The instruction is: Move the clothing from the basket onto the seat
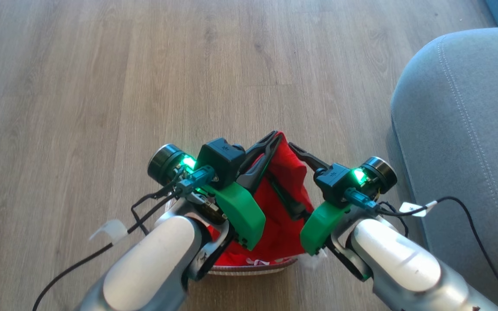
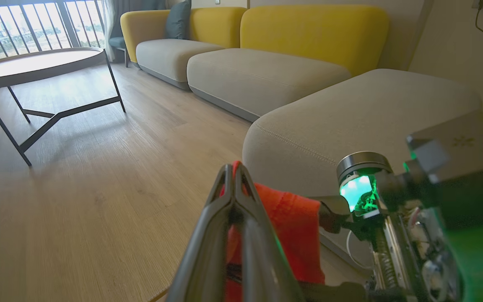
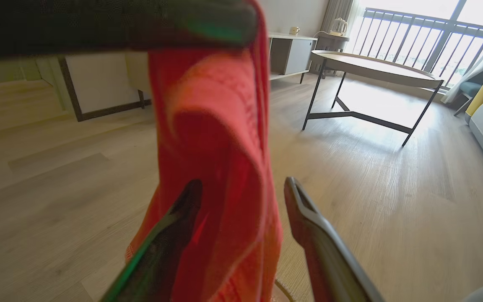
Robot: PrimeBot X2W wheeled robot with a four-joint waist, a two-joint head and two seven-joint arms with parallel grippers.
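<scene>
Pinching the clothing (image 1: 285, 190) above the basket (image 1: 253, 268), left hand (image 1: 271, 139) clenched — right hand (image 1: 295, 149) spread, fabric between its fingers.

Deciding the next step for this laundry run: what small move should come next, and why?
Probably close the right tool on the clothing. Its fingers stand apart with red fabric hanging between them, while the left tool is already pinched shut on the garment's top edge above the basket. A second grip would steady the carry to the seat.
</scene>
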